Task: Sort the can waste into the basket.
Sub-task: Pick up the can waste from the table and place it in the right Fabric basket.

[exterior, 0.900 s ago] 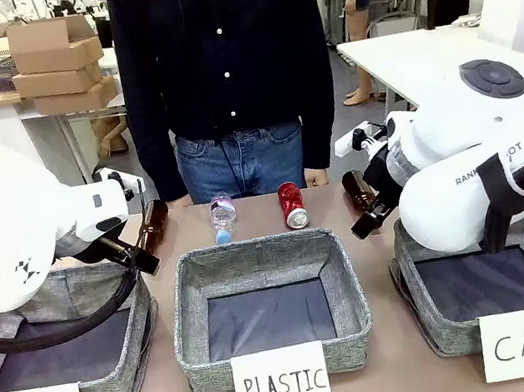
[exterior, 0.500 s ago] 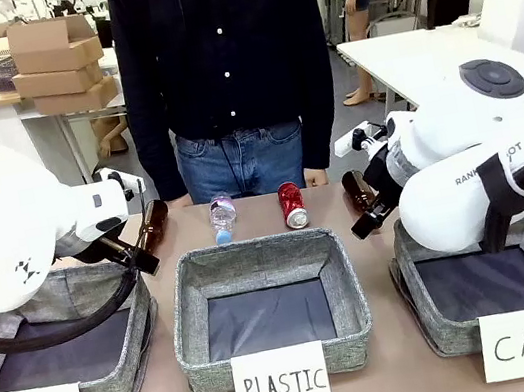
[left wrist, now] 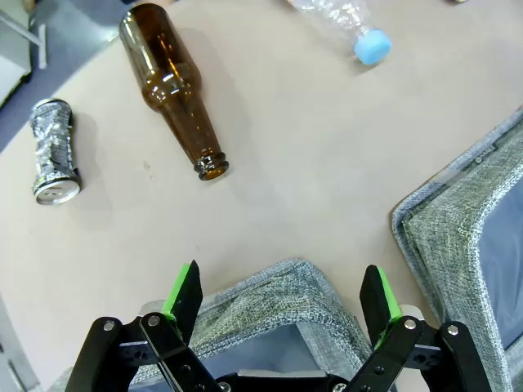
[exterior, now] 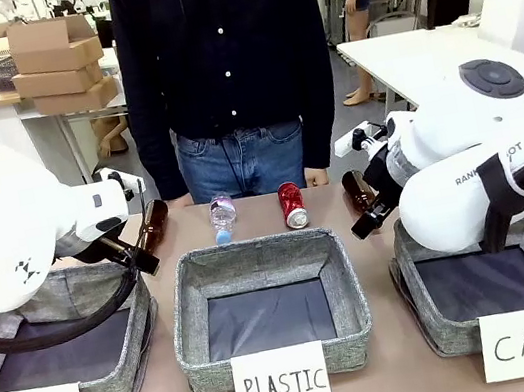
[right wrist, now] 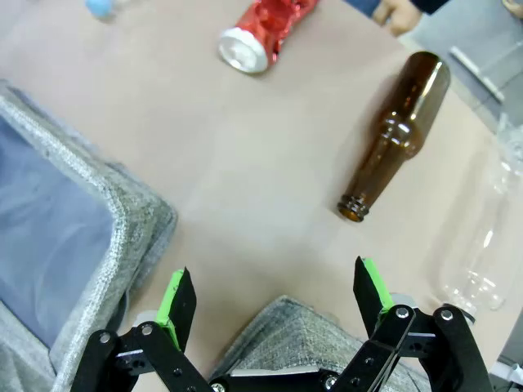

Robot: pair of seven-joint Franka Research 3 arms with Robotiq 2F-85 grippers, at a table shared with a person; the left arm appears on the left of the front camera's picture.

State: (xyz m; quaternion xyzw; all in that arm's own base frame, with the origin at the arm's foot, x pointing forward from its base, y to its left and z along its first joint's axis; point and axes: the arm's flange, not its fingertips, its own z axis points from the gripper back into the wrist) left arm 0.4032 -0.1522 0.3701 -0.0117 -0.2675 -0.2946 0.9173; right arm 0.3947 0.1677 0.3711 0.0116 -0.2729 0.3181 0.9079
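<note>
"Firstly, item one, the red can (exterior: 291, 204): where did it lie?"
"Upper centre of the right wrist view, on the bare table (right wrist: 245, 163), ahead of the right gripper (right wrist: 274, 282). Its long axis slanted from upper right to lower left, with the silver top at the lower-left end."
"State of that gripper?"
"Jaws wide apart, nothing between the green pads."
"Item two?"
"The crushed silvery can (left wrist: 54, 151): left edge of the left wrist view, mid-height, up-left of the left gripper (left wrist: 282, 278). Long axis near vertical in frame, top at the lower end. A brown bottle (left wrist: 176, 86) lay just to its right. That gripper likewise stood spread and empty."
"Destination?"
"The CAN basket (exterior: 418, 302): lower right of the front view, beneath the right arm, its visible lining bare."
"Nearer arm, then?"
"Judged: the right arm for the red can, which sat centre frame just above the far rim of the PLASTIC basket (exterior: 257, 250). The reach would likely need the wrist rolled so the pads closed across the can's slant. The silvery can lay on the left arm's side, well apart from its basket."
</note>
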